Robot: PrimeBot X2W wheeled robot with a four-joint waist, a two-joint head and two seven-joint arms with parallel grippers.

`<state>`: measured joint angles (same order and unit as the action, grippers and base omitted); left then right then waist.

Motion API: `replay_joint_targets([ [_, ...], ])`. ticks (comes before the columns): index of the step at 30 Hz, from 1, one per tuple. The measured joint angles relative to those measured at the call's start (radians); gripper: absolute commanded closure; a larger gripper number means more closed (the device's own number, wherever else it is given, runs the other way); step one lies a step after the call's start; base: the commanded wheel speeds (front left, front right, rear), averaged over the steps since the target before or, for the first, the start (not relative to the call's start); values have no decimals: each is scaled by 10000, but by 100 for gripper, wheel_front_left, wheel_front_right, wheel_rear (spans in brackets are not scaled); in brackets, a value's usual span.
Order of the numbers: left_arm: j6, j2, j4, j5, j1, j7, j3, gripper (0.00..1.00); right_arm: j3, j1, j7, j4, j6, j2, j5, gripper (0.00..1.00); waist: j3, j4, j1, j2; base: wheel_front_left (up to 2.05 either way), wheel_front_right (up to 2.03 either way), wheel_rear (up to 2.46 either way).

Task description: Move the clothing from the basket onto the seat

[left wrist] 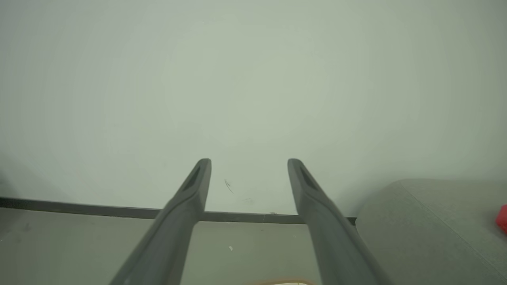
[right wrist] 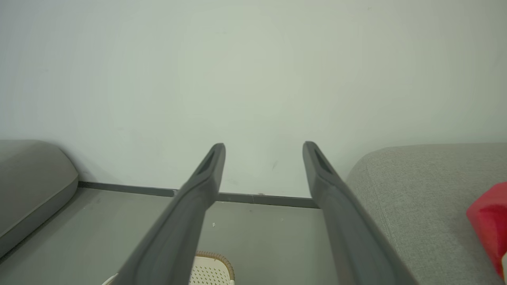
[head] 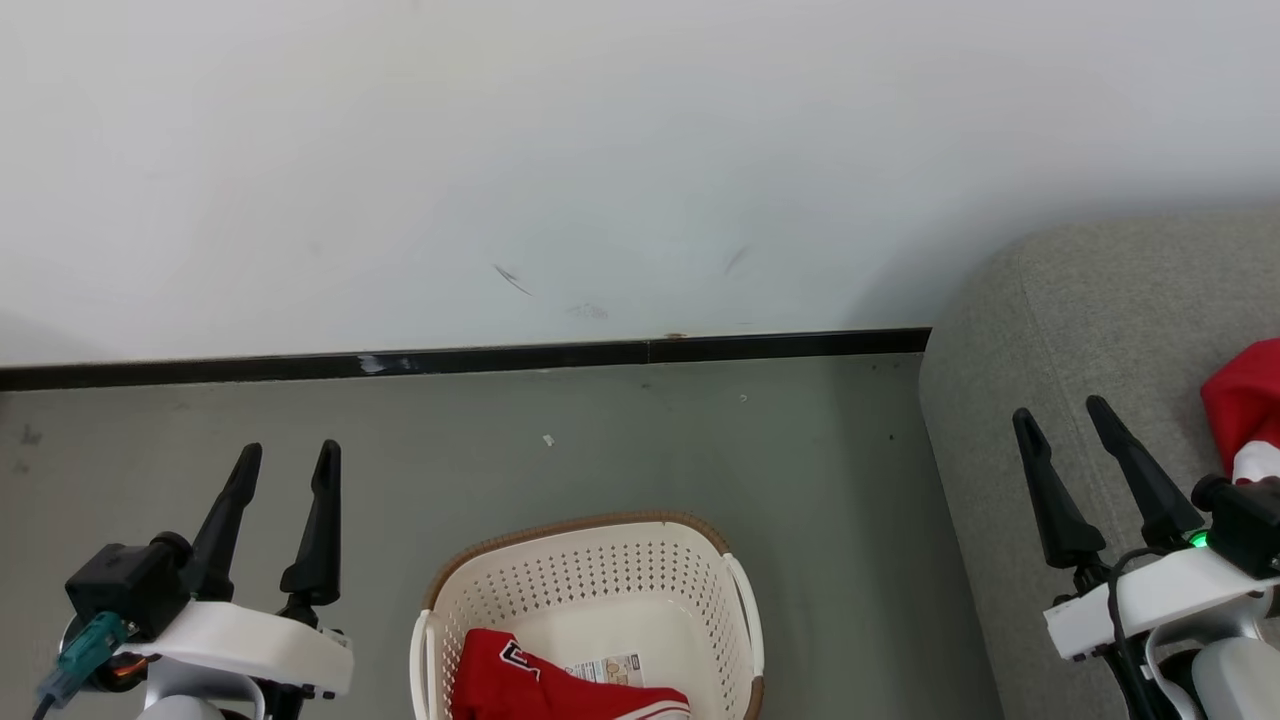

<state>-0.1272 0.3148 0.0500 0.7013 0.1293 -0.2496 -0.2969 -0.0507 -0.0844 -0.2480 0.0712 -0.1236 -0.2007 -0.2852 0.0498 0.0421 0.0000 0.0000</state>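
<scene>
Open-top basket (head: 600,560), floor (head: 850,560) gap betw. it & sofa (head: 1050,320), wall (head: 600,150) behind

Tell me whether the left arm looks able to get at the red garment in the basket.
Probably yes. The left gripper is open and empty beside the basket, whose top is open, and nothing covers the red garment inside. It would have to reach down and in.

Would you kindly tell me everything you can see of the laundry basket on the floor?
The basket is cream plastic with perforated walls, a brown woven-look rim and a pale handle on each side. It stands upright on the grey floor, left of the sofa and apart from it. Inside lie a red garment with black-and-white lettering and a paper label on the bottom. Its near part is cut off by the picture's edge.
</scene>
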Motion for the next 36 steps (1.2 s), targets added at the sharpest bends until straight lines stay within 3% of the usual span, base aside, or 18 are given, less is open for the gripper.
replay_joint_targets([
  [10,259,-117,2,-188,-178,0,111,0,-17,0,0,-73,2,42,153,0,174,-6,0,0,0,0,0],
  [20,746,-247,242,-372,-118,0,-522,0,-109,-8,-2,-232,0,86,153,0,490,-40,0,0,0,0,0],
  [36,1141,-351,982,-435,716,424,-1051,0,10,-305,-29,-537,2,174,222,0,1347,-268,0,0,0,0,0],
])
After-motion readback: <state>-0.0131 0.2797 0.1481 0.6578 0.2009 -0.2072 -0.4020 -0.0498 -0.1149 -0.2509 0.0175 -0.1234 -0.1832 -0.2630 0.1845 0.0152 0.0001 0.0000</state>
